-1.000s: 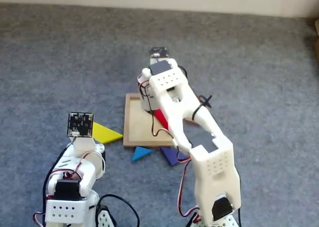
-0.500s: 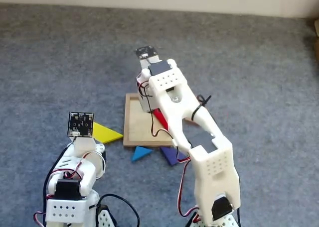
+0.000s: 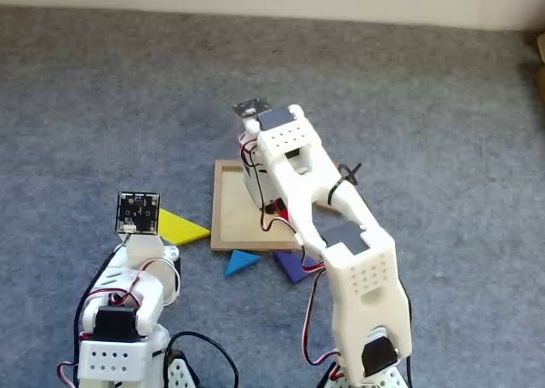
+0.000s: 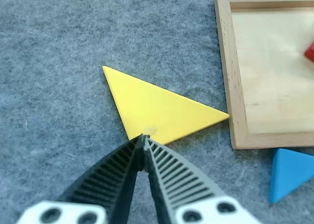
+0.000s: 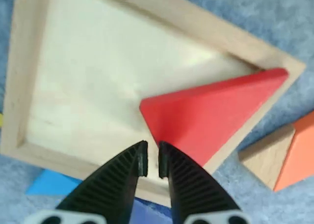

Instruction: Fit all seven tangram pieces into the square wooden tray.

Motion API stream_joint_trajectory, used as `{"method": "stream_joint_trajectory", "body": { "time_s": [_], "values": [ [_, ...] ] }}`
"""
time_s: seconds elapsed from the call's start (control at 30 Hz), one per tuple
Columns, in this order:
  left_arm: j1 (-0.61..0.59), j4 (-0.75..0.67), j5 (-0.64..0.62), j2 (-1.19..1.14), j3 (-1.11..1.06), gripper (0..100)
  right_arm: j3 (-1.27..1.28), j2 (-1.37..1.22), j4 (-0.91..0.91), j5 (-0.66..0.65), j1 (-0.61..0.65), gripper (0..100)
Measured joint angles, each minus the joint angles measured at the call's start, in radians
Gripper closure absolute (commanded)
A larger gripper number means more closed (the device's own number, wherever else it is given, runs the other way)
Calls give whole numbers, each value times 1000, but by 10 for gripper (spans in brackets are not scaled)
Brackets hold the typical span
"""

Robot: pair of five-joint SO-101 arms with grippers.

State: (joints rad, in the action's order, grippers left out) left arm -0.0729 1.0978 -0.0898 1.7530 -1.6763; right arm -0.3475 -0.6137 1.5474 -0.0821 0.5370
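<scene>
The square wooden tray (image 3: 223,211) lies mid-table, and my right arm stretches over it. A red triangle (image 5: 216,118) rests in the tray with one corner up on the rim. My right gripper (image 5: 150,157) hovers over the red triangle's near corner, fingers together and holding nothing. A yellow triangle (image 4: 157,111) lies on the carpet against the tray's left side (image 4: 226,76). My left gripper (image 4: 143,138) is shut, its tips at the yellow triangle's edge. A blue triangle (image 3: 241,261) and a purple piece (image 3: 292,267) lie in front of the tray.
An orange piece (image 5: 300,153) lies beside a plain wooden piece (image 5: 267,157) just off the tray's right corner. Grey carpet covers the whole table, with open room to the left and behind the tray.
My right arm's wrist swung left, then drew back and down over the tray, hiding more of the red triangle. The left arm has stayed still.
</scene>
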Motion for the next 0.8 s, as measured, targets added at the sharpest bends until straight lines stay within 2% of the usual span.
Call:
{"method": "stream_joint_trajectory", "body": {
  "time_s": [0.47, 0.67, 0.8],
  "values": [
    [0, 0, 0, 0, 0, 990, -43, 64, 101, -48, -6, 950],
    [0, 0, 0, 0, 0, 990, -48, 97, -18, -48, -17, 950],
    [0, 0, 0, 0, 0, 990, -48, 9, -100, -48, -61, 950]
  ]
}}
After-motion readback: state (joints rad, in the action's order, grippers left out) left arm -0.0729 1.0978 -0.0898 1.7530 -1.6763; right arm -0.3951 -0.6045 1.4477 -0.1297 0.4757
